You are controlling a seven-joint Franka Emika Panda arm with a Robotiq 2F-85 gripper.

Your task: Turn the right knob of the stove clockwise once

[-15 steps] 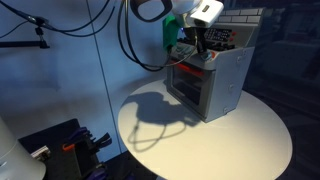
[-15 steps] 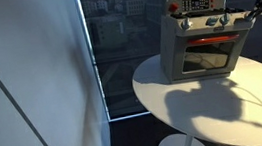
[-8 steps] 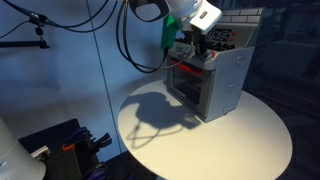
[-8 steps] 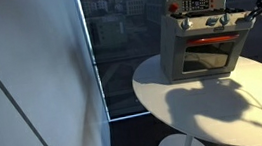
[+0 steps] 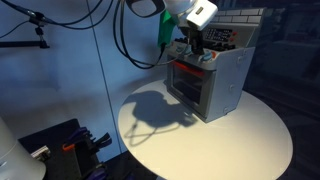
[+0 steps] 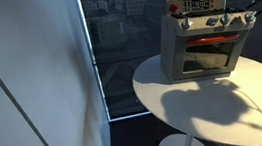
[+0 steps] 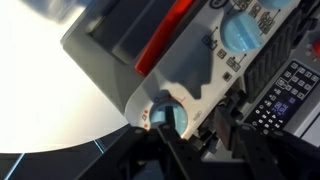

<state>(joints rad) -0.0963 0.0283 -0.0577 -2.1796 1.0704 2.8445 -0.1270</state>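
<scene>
In both exterior views we see the round white table (image 5: 235, 140) at lower right, bearing the stove (image 5: 215, 85) at upper right. The gripper (image 5: 196, 48) meets the stove's top front edge. At bottom centre of the wrist view one of its fingers is over a light-blue knob (image 7: 165, 118); they do not clamp it.

Beneath my pincer (image 5: 196, 44) I see a round white table (image 5: 240, 140). In an exterior view, a tall window (image 6: 116, 29) off to the left of the pincer shows buildings in dim blue light.
</scene>
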